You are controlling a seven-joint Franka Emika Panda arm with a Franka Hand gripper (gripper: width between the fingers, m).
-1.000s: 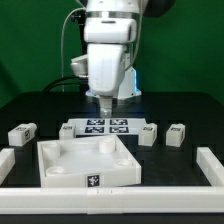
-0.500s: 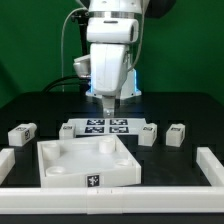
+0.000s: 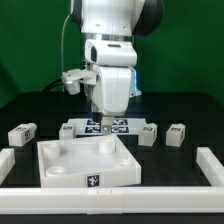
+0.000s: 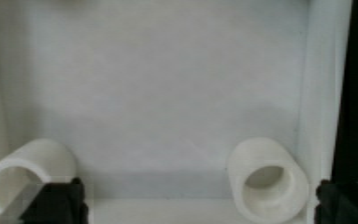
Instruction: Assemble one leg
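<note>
Four legs show in the exterior view, small white tagged blocks on the black table: two at the left and two at the right. The large white square panel lies in front of them. My gripper hangs above the panel's far edge, away from every leg. In the wrist view the panel fills the frame, with two round corner sockets. My gripper is open and empty, its dark fingertips standing wide apart.
The marker board lies flat behind the panel, partly hidden by my gripper. A low white rail runs along the table's front, with short side pieces at the left and right.
The arm has come down and slightly toward the exterior view's left, so the gripper now hangs lower over the panel's far edge. The legs and panel have not moved.
</note>
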